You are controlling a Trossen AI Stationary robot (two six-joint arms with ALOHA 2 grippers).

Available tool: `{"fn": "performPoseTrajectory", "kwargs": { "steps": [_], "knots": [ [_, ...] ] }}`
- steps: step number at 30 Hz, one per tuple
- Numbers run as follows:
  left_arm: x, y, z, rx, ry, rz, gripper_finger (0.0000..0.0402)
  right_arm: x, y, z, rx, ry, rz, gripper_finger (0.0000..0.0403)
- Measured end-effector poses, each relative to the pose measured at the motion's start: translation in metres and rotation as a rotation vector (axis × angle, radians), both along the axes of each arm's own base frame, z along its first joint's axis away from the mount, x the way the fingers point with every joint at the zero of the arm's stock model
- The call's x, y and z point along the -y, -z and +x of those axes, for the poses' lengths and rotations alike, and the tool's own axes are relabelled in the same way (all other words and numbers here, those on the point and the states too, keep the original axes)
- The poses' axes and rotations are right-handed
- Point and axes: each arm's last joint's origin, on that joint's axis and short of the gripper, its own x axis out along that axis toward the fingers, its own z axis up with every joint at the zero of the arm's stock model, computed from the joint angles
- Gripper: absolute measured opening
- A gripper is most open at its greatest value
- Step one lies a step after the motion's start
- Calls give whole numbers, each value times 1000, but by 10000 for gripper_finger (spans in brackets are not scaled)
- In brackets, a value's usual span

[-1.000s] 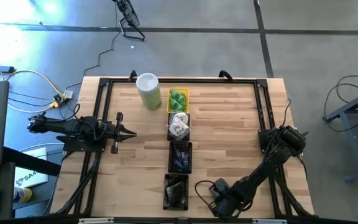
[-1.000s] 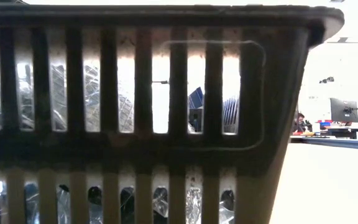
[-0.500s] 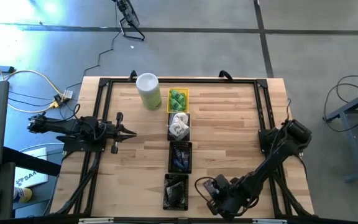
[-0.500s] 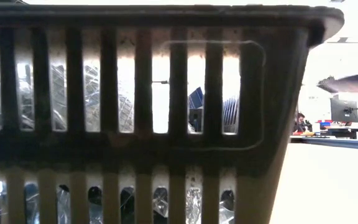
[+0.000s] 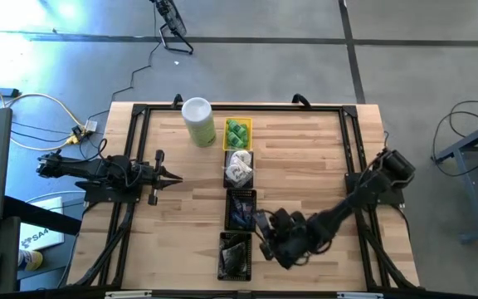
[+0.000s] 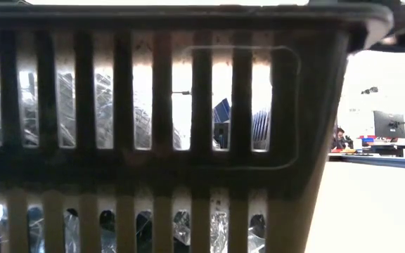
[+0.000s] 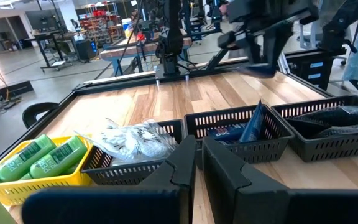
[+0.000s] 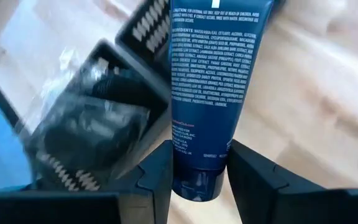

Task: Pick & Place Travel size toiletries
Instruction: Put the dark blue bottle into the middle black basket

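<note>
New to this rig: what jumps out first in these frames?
The right gripper is shut on a dark blue tube with white print, near the black trays at the table's near edge. A column of small trays runs down the middle, led by a yellow tray of green bottles. The left gripper waits shut at the left.

Bright, even light (right wrist view blurred).

Robotics lab or workshop. My wooden table (image 5: 297,158) stands on bare concrete floor (image 5: 247,75), loose cables (image 5: 31,104) trailing beside it. Past my left wrist: more workbenches (image 7: 129,53), stocked shelving (image 7: 101,12), further rigs. Low view: monitor (image 6: 389,124) on distant desk.
</note>
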Motion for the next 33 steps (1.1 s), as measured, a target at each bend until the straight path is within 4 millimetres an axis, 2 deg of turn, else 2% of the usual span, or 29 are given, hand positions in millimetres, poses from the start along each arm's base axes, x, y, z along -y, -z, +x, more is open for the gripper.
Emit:
{"fn": "performPoseTrajectory", "kwargs": {
  "steps": [8,17,22,26,33],
  "knots": [
    [0,0,0,0,0,0,24,47,-4,35,32,-80,-132,126],
    [0,0,0,0,0,0,24,91,-4,57,22,-119,-238,127],
    [0,0,0,0,0,0,24,98,4,64,0,-126,-252,128],
    [0,0,0,0,0,0,24,96,16,69,-17,-147,-253,128],
    [0,0,0,0,0,0,24,94,24,72,-37,-176,-241,126]
  ]
}}
